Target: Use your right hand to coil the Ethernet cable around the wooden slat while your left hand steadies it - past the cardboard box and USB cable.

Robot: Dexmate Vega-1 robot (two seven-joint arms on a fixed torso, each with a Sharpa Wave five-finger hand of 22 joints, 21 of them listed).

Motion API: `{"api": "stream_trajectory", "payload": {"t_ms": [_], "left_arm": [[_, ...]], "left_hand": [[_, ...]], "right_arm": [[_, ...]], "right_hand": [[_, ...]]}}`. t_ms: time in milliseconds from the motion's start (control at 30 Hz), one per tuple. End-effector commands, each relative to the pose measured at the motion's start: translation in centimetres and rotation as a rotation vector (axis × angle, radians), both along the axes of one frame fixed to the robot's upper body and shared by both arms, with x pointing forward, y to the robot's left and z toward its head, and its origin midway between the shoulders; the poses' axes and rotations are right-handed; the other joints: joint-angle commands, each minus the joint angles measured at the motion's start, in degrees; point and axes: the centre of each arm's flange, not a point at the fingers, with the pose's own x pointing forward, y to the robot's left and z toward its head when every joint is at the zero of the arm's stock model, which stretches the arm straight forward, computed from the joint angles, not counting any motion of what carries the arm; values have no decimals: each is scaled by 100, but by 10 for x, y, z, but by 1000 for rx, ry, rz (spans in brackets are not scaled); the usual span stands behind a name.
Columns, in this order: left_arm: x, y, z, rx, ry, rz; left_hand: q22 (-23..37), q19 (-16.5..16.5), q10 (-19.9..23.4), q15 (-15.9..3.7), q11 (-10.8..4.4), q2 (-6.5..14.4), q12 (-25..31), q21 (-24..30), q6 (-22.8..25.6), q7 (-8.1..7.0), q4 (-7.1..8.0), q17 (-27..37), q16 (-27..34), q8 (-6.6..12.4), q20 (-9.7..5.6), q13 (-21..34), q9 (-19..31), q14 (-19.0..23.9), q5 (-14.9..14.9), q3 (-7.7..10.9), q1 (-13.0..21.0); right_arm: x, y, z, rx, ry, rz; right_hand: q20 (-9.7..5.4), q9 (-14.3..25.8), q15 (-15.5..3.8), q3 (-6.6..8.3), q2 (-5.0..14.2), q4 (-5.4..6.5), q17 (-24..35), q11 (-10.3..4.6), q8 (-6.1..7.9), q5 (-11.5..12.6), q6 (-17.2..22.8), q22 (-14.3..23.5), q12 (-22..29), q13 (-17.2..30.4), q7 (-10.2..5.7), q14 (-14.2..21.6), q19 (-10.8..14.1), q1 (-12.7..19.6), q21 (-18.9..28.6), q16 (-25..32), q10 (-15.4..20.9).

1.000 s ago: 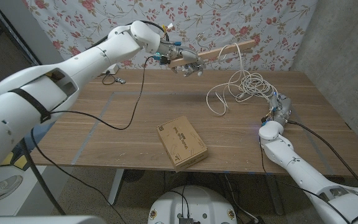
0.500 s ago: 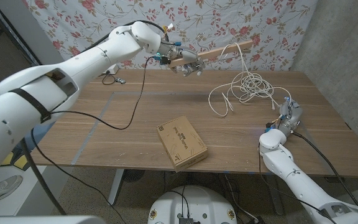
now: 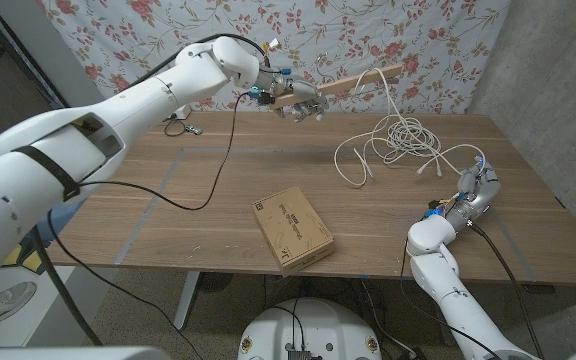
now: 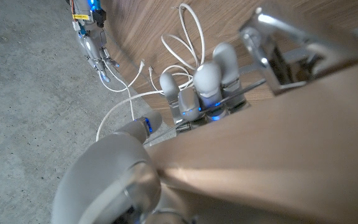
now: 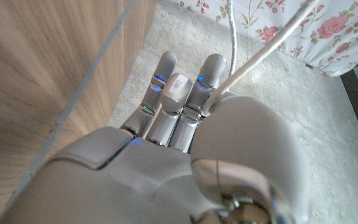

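The left hand (image 3: 301, 103) was raised above the far side of the table, upper centre of the head view, its fingers (image 4: 208, 79) wrapped over the wooden slat (image 3: 353, 85) and gripping it near its lower left end. The slat ran up and to the right from the hand, clear of the tabletop. In the left wrist view the slat (image 4: 278, 149) lay across the hand as a broad pale board.

The white Ethernet cable (image 3: 398, 135) hung from the upper part of the slat and dropped to a loose pile of loops on the table (image 3: 218, 190), right of centre. One strand trailed from the pile toward the right edge.

The right hand (image 3: 473, 190) stood at the right edge of the table, lower right of the head view, fingers curled closed. In the right wrist view the fingers (image 5: 166, 78) were curled, with a small pale plug-like piece between them and a white cable (image 5: 266, 53) running off from the hand; it appeared to hold the cable's end, though the view was too close to be certain.

A cardboard box (image 3: 292, 228) lay flat at the near centre of the table, well apart from the cable pile. A small dark USB cable (image 3: 180, 126) lay at the far left edge of the table.
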Motion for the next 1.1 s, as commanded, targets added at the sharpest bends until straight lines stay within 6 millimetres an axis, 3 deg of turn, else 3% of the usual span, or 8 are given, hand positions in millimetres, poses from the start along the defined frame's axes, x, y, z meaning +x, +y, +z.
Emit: {"api": "stream_trajectory", "payload": {"t_ms": [33, 233, 500, 1100], "left_arm": [[1, -1, 3, -20, -23, 48], [2, -5, 2, -13, -23, 54], [2, -14, 0, 21, -19, 36], [2, -36, -9, 140, -4, 41]], "left_hand": [[8, 53, 235, -622, -281, 80, 38, 12, 36, 14, 28, 7, 12, 27, -90, 9, 4, 655, 22, -1, 14], [21, 56, 239, -628, -268, 86, 38, 22, 36, 12, 29, 24, 32, 33, -88, 8, 7, 674, 20, -1, 12], [26, 61, 250, -632, -279, 92, 39, 23, 37, 15, 29, 50, 55, 47, -87, 9, 19, 677, 16, -3, 8], [6, 77, 255, -625, -257, 104, 36, 15, 63, 27, 22, 26, 51, 55, -82, 9, -11, 677, 7, -6, 6]], "right_arm": [[-50, 33, 11, -86, -179, -177], [-68, 47, 33, -184, -272, -198], [-77, 70, 69, -364, -368, -170], [-105, 90, 141, -595, -589, -202]], "right_hand": [[-831, 15, -125, -34, 25, 17, 17, -8, 61, 1, 773, 19, 18, 11, 303, 66, 24, 55, 1, 42, 40], [-832, 15, -125, -37, 24, 17, 17, -13, 62, 1, 775, 19, 22, 28, 303, 75, 24, 56, 3, 46, 42], [-839, -3, -124, -43, 23, 15, 18, -42, 57, 2, 781, 22, 63, 144, 291, 84, 12, 60, 7, 56, 17], [-840, 3, -125, -58, 27, 24, 18, -59, 64, 4, 792, 24, 13, 108, 278, 86, -8, 52, 24, 61, 55]]}}
